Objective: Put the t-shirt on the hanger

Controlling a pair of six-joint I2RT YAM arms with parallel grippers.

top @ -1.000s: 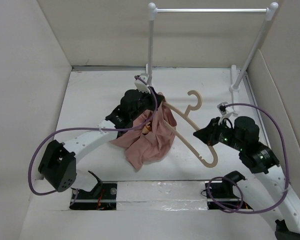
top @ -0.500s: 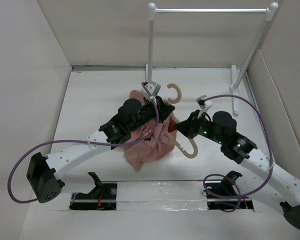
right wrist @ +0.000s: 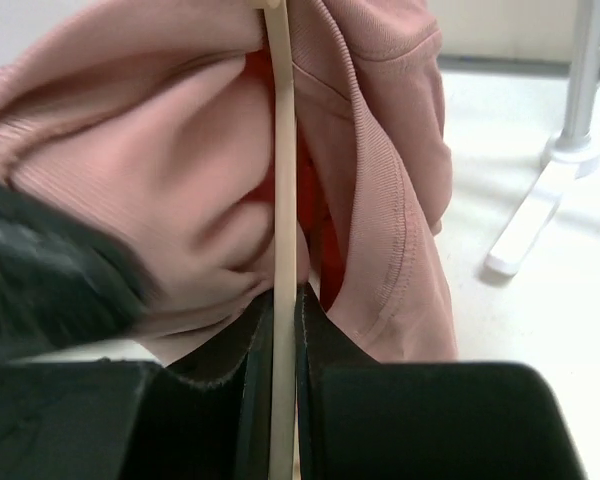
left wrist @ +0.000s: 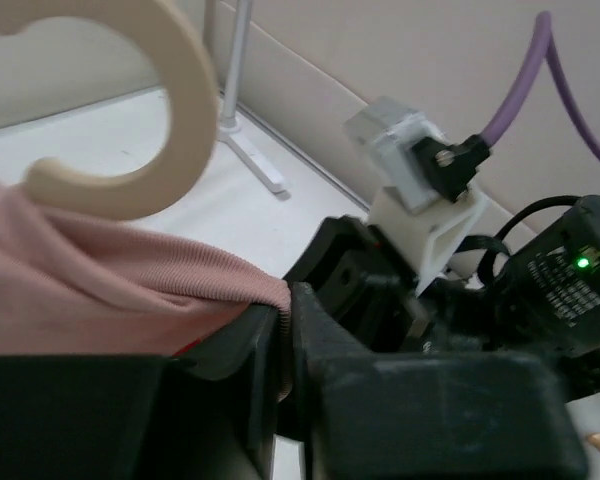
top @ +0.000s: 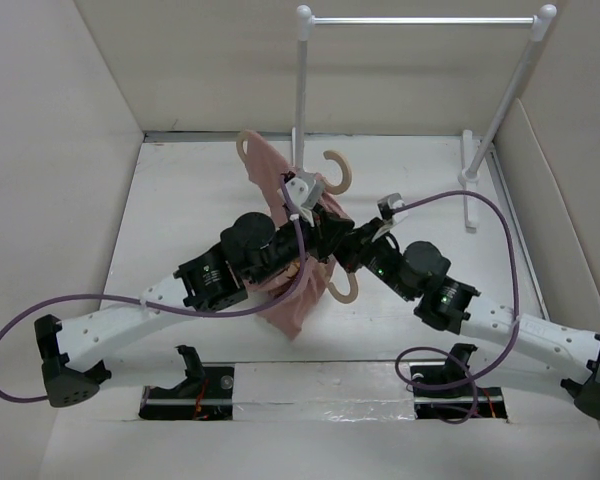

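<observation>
The salmon-pink t-shirt (top: 280, 200) hangs bunched in mid-air over the table's middle, draped along the tan hanger (top: 338, 172). The hanger's hook sticks up at the right of the cloth, one rounded shoulder end pokes out at the far left and the other end shows below the grippers. My left gripper (top: 323, 228) is shut on the shirt's ribbed hem (left wrist: 250, 292), just under the hook (left wrist: 175, 110). My right gripper (top: 346, 252) is shut on the hanger's thin bar (right wrist: 282, 200), with the shirt (right wrist: 180, 170) wrapped on both sides and an orange mark (right wrist: 325, 215) inside.
The white rail stand (top: 302, 90) with two posts and a top bar stands at the back, its left post close behind the shirt; its foot shows in the right wrist view (right wrist: 540, 200). Beige walls enclose the white table (top: 190, 200). Purple cables loop from both arms.
Both grippers have moved together and up. The hanger has gone further into the shirt, and one shoulder end now sticks out at the shirt's far-left top.
</observation>
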